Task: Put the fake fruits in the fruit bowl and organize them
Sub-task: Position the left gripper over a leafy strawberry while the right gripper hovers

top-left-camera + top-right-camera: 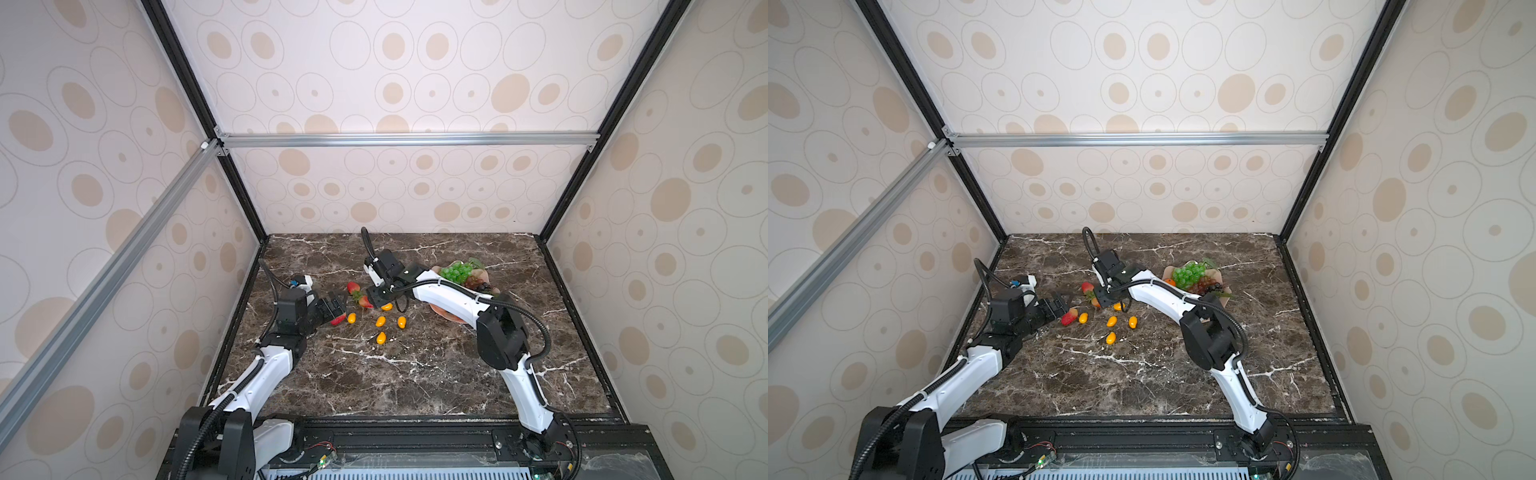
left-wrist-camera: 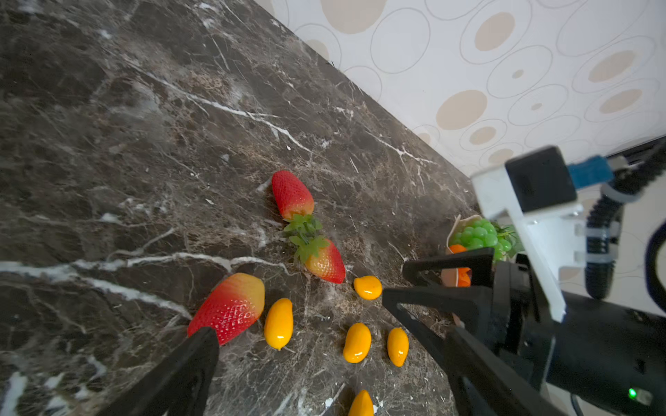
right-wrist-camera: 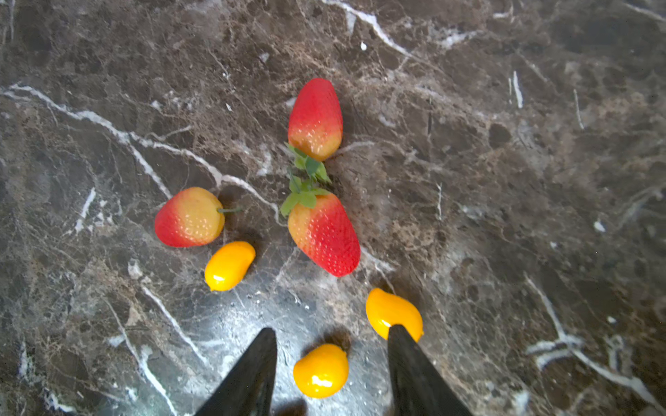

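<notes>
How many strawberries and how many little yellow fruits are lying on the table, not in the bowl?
Strawberries: 3
Little yellow fruits: 5
Total on the table: 8

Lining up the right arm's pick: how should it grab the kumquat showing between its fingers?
Probably across its short width, straight down from above: the kumquat lies flat, centred between the right gripper's open fingers, with room either side.

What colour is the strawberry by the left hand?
Strawberry: red fading to yellow; right wrist view shows it best.
</notes>
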Robot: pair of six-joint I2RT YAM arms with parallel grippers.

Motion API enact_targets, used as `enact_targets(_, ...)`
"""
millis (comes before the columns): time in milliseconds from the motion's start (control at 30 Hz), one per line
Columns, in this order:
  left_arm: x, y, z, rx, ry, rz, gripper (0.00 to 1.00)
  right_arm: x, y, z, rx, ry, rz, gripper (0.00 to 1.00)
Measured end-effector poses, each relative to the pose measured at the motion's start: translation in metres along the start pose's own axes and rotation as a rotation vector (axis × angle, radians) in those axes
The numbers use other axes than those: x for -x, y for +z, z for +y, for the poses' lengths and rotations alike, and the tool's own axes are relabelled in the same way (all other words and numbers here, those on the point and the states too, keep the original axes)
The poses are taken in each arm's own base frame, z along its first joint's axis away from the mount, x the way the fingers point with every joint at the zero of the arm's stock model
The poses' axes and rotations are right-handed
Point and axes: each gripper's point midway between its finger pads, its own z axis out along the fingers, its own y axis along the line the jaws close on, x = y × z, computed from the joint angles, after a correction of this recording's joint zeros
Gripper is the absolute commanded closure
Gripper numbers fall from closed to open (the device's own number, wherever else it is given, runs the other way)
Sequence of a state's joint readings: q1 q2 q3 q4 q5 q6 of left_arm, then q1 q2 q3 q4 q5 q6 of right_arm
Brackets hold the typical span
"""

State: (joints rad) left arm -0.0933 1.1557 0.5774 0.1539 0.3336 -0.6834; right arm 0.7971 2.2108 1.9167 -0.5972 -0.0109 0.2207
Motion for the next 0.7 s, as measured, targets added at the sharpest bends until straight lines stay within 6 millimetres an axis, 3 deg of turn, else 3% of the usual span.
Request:
enact_targets(167, 0.007, 0.021, 0.000, 0.020, 0.008, 0.040, 0.28, -0.005, -0.039, -0.003, -0.004, 0.022, -0.048, 0.47)
enact_targets(433, -0.014, 0.059, 0.001, 0.040, 0.000, 0.174, 0.50, -0.006, -0.114, 0.000, 0.053, 0.041, -0.198, 0.47)
enact_targets(533, -0.015, 0.070, -0.006, 0.055, 0.027, 0.203, 0.54, -0.013, -0.123, -0.002, 0.062, 0.048, -0.211, 0.47)
enact_targets(700, -0.019, 0.086, -0.021, 0.057, 0.070, 0.234, 0.60, -0.027, -0.119, -0.011, 0.057, 0.086, -0.189, 0.48)
